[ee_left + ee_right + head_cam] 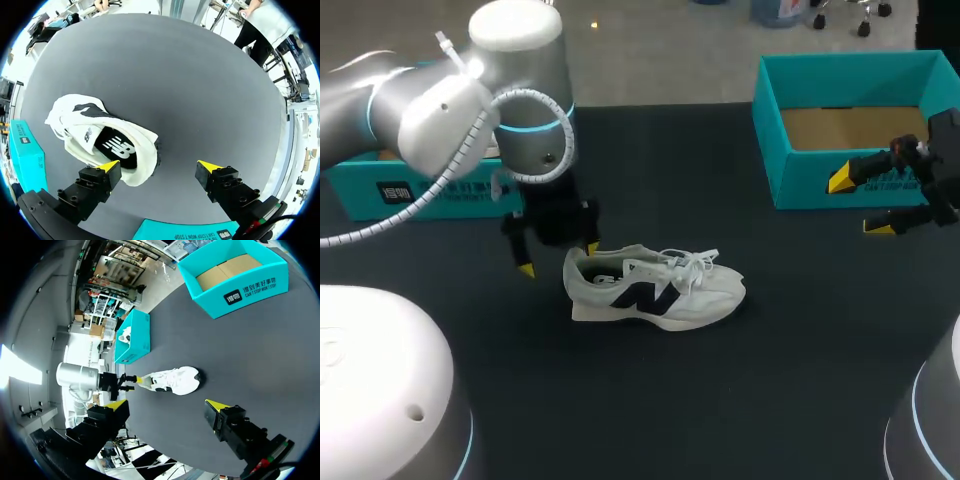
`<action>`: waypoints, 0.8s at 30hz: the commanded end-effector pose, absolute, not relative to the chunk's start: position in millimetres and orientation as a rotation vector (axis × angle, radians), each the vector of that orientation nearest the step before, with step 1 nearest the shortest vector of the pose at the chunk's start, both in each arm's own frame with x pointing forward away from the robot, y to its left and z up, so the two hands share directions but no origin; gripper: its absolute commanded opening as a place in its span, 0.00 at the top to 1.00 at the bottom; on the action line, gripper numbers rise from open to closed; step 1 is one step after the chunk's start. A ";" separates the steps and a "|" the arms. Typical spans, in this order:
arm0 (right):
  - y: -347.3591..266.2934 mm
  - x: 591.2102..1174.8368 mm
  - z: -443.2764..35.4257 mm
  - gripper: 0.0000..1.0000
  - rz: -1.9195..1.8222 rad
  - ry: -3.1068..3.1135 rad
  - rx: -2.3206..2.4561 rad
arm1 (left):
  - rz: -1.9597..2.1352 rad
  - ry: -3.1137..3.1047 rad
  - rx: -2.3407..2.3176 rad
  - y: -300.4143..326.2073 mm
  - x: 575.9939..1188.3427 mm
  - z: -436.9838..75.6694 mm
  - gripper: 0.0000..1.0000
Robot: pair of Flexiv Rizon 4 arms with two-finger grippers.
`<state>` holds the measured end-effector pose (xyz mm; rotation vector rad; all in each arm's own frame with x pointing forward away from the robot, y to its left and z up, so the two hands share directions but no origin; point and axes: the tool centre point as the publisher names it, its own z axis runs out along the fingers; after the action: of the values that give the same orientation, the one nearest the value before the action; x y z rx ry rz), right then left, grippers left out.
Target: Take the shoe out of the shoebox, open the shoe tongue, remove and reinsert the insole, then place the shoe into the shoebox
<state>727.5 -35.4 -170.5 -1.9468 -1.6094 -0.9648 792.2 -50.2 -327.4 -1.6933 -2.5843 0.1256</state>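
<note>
Shoe out on the counter, both tools empty

The white shoe (655,290) lies on its sole near the middle of the dark counter (770,380), toe to the right and heel to the left, laces loose on top. The left tool (558,258) hangs at the heel with its fingers spread wide and gripping nothing; one yellow tip is just beside the heel collar, the other off to the left of the shoe. The right tool (860,204) is wide open and empty too, well apart from the shoe, in front of the open shoebox (805,175) at the far right. A second teal box (355,195) sits at the far left.
</note>
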 end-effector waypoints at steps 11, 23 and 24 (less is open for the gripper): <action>-35.0 727.3 -170.8 0.00 -0.962 -1.609 -1.950 | 1.000 -2.822 -1.078 -21.8 779.0 -304.2 0.00; -35.0 727.3 -170.8 0.00 -0.962 -1.609 -1.950 | 1.516 -2.890 -0.821 19.2 770.6 -302.4 0.00; -35.0 727.3 -170.8 0.00 -0.962 -1.609 -1.950 | 1.516 -2.890 -0.821 19.2 770.6 -302.4 0.00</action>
<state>727.4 -35.3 -170.4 -1.9467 -1.6096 -0.9648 778.5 8.0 -296.2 -1.0485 -2.7598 0.9629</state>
